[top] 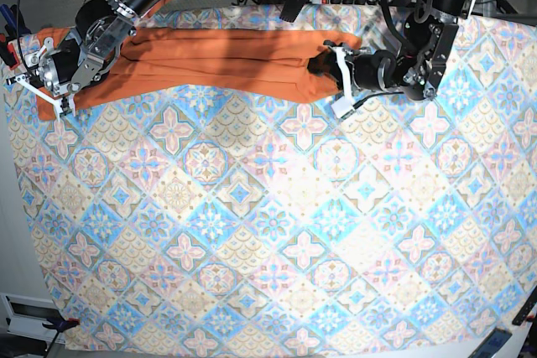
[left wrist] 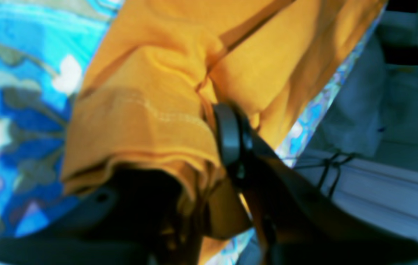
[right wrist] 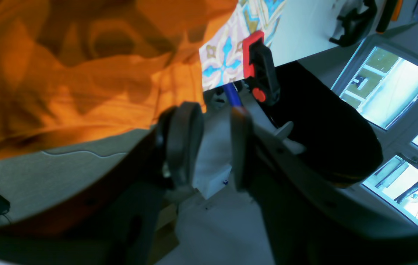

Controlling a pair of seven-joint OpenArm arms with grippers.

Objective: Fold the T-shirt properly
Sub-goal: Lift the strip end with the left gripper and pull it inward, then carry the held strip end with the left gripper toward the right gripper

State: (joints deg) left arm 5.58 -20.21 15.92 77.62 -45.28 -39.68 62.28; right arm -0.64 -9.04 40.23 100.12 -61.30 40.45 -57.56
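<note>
One fold step is in hand: T-shirt (top: 226, 54) lies in strip on tablecloth (top: 252, 207), L gripper (left wrist: 216, 147) clamped on its end, R gripper (right wrist: 212, 121) parted, empty; next, R grasp req'd.

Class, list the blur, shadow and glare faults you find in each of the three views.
Left wrist view: soft overall, with the gripper smeared by blur. Right wrist view: gripper fingers out of focus, shadows across the orange T-shirt, window glaring. Base view: tablecloth fairly crisp, washed out by glare near its middle.
</note>
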